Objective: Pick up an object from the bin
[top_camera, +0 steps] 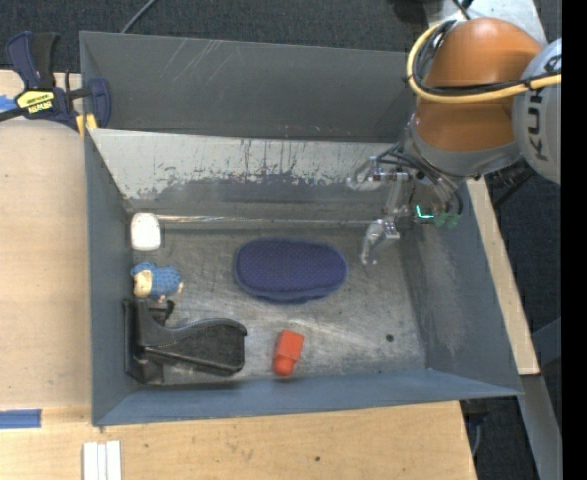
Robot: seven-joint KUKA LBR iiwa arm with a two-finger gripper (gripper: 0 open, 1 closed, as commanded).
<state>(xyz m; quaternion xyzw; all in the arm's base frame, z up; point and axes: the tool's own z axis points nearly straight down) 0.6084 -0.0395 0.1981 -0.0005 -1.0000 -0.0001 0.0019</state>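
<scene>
At left within the bin, blue-and-tan figure, details unclear

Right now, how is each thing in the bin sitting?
Dark blue oval fabric pad: lying flat, mid-bin.
Small red plastic cylinder: lying loose by the front wall.
Black plastic tool: lying flat, front left corner.
Small white block: resting by left wall.
Blue-and-yellow toy: resting beside the black tool.
Hand: right of the pad, apart from it.

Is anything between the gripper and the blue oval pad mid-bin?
Nothing visible. Only bare bin floor separates the gripper from the blue oval pad. The orange-red cylinder and black scoop lie lower in the view, off that line.
</scene>
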